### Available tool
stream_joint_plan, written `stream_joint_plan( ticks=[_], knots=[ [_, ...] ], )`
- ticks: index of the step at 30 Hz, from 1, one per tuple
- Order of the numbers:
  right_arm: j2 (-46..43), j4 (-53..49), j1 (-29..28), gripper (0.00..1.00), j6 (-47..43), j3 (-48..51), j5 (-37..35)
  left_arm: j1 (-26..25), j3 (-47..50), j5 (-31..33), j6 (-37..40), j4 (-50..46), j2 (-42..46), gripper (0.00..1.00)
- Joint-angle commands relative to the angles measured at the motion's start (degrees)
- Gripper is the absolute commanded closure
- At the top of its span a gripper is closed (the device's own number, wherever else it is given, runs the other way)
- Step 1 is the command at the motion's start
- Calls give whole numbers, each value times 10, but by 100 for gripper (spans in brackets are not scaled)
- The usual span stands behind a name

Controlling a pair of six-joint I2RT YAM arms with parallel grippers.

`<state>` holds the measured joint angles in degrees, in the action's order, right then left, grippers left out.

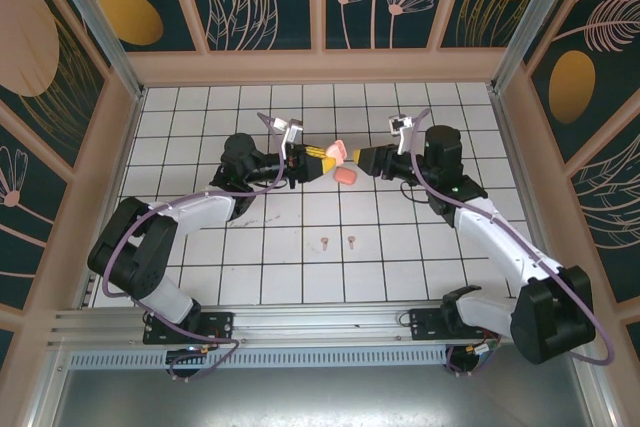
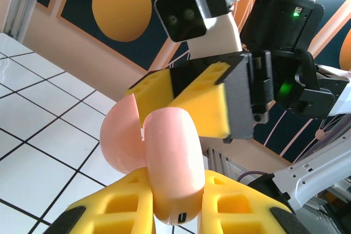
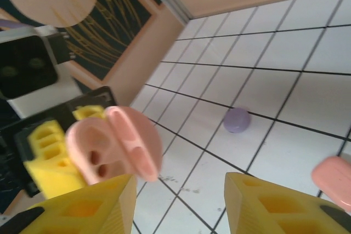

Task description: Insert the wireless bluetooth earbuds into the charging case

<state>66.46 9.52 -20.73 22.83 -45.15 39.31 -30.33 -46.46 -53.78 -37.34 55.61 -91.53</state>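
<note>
Currently the left gripper (image 1: 318,161) is seen clamped on one pale pink case (image 2: 167,163), which is held up off the tiled table (image 1: 200,117) between its yellow fingers (image 2: 115,209) with the lid swung open. Two dark recesses are seen inside the open half. The right gripper (image 3: 181,204) is pointed at it nose to nose, its fingers (image 3: 274,206) apart with nothing seen between them. The held case sits just ahead of its left fingertip; whether they touch cannot be told.

Two earbuds (image 1: 326,242) (image 1: 352,240) are counted, lying side by side but apart on the tiles, well behind both grippers toward the arm bases. They are small and look pale pink.

Three cases are counted in all:
- the held one
- one coral-pink case (image 1: 345,177) on the tiles just under the two sets of fingertips
- one lilac case (image 3: 237,120) on the tiles beyond the right gripper's fingers
</note>
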Motion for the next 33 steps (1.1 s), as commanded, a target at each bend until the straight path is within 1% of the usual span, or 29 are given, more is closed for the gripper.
stream_joint_plan(
  ticks=[1,10,17,24,27,30,33],
  knots=[
    [1,27,-4,55,-3,-7,41,0,-6,-16,-4,23,8,100],
    [31,25,-34,59,-9,-32,34,0,-6,-16,0,17,13,100],
    [46,27,-36,64,-9,-40,17,0,-6,-19,-2,19,14,100],
    [64,26,-36,68,-8,-52,15,-1,-3,-26,-7,27,16,100],
    [69,27,-36,75,-7,-56,16,-1,-3,-28,-8,29,14,100],
    [72,27,-36,86,-7,-60,19,-2,-2,-30,-8,30,13,100],
    [70,22,-36,100,-9,-66,21,-3,-3,-29,-9,28,10,100]
  ],
)
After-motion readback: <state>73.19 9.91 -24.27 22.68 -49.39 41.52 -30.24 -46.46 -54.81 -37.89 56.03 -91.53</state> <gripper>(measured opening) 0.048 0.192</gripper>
